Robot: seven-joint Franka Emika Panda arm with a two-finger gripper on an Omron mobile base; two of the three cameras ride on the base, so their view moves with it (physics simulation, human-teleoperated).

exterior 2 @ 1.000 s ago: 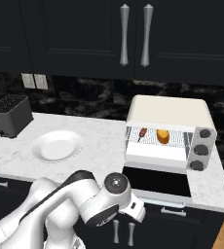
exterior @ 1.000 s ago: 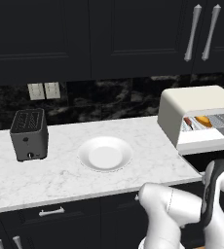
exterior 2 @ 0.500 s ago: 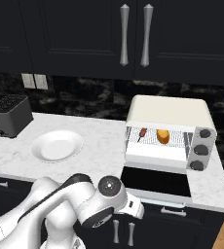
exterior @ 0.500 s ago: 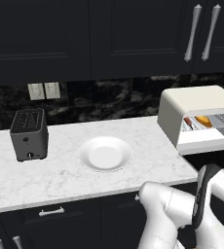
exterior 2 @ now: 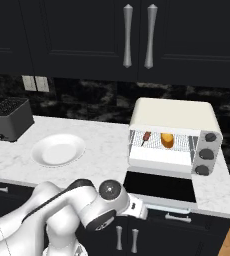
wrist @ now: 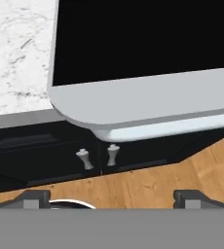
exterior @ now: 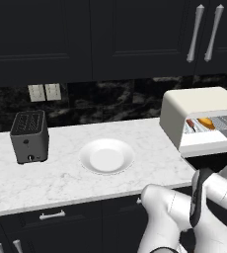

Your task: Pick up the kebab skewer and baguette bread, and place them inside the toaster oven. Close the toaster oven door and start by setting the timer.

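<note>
The cream toaster oven point(exterior 2: 174, 116) stands at the counter's right end, also seen from the left as the toaster oven point(exterior: 197, 106). Its dark glass toaster oven door point(exterior 2: 159, 186) lies folded down flat. On the rack inside are the kebab skewer point(exterior 2: 146, 137) and the baguette bread point(exterior 2: 167, 140). In the hand view the toaster oven door point(wrist: 143, 39) and its silver front edge point(wrist: 148, 104) loom close above. My gripper point(wrist: 115, 199) is open just below that edge, holding nothing, its dark fingertips point(wrist: 33, 198) set wide apart.
A white plate point(exterior 2: 58, 149) sits mid-counter and a dark slot toaster point(exterior 2: 9, 119) at the far left. Three knobs point(exterior 2: 205, 154) run down the oven's right side. Dark lower cabinets with small handles point(wrist: 84, 158) and wooden floor point(wrist: 158, 180) lie beneath the counter edge.
The arm has sunk a little lower in front of the counter. The jaws stayed open, and the oven door and food have not moved.
</note>
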